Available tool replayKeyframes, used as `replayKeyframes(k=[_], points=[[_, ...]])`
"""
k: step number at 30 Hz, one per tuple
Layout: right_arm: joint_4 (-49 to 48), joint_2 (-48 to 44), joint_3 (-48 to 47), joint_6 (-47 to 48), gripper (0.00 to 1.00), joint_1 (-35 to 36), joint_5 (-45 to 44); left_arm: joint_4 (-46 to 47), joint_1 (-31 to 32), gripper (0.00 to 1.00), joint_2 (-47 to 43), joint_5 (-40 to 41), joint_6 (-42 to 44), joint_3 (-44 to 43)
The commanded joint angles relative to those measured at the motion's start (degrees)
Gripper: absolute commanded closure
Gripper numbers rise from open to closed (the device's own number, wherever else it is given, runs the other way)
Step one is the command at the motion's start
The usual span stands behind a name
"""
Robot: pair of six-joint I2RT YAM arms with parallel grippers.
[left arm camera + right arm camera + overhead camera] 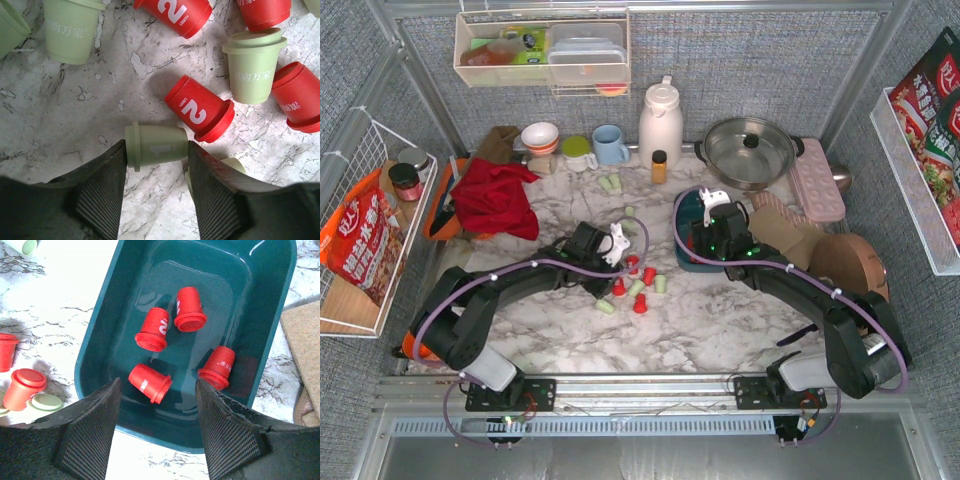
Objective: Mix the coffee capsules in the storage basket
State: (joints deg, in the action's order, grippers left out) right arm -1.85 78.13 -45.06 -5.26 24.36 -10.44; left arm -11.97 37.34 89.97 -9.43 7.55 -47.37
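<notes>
Right wrist view gives you the best look at the storage basket (100,325). It's the dark teal tray sitting on the marble table (65,305), and the four red capsules (152,329) that show inside it all lie on their sides across its floor. Your right gripper (157,385) hangs over the near end of the basket with its jaws spread wide and nothing held between them; the closest red one just shows in the gap below. From the top camera the basket (688,205) is a bit right of centre on the table, mostly hidden under that gripper, with a brown mat (790,225) just beside it on the right. On the left wrist camera, your left gripper (157,150) is down at the marble with a mint capsule (157,145) lying on its side between the ribbed fingers (107,180). Its rim is against one finger and its base against the other, so it looks pinched end to end. A red 2-printed capsule (200,110) lies just beside it, tilted, and another pale one peeks out from under the other finger. The loose capsules (635,285), red and mint mixed, are scattered around that gripper near the middle of the table, left of the basket. Farther back you've got a couple of mint ones near the amber bottle (659,166), then a red cloth (495,195) off to the left, a white jug (660,122) and a lidded pot (748,150) along the back.
</notes>
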Motion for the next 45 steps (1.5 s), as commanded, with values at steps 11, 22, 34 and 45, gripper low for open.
replayKeyframes(k=[11,22,34,45], points=[[4.7,-3.8,-2.5,-4.3,0.35,0.1,3.7,7.5,0.0,0.56,-11.8,1.2,0.6,3.4],[11.6,-11.6,-8.8,-10.5,0.35,2.3,17.1,45.1,0.0,0.57,-43.6,-10.0,6.2,28.0],[5.3,-3.4,-18.7,-16.8,0.37,16.8,24.9,46.4,0.4,0.58,-46.1,-14.0,6.8,28.6],[4.0,3.0,-21.7,-16.6,0.42,20.9,27.0,46.2,0.5,0.58,-45.8,-14.1,6.6,28.2]])
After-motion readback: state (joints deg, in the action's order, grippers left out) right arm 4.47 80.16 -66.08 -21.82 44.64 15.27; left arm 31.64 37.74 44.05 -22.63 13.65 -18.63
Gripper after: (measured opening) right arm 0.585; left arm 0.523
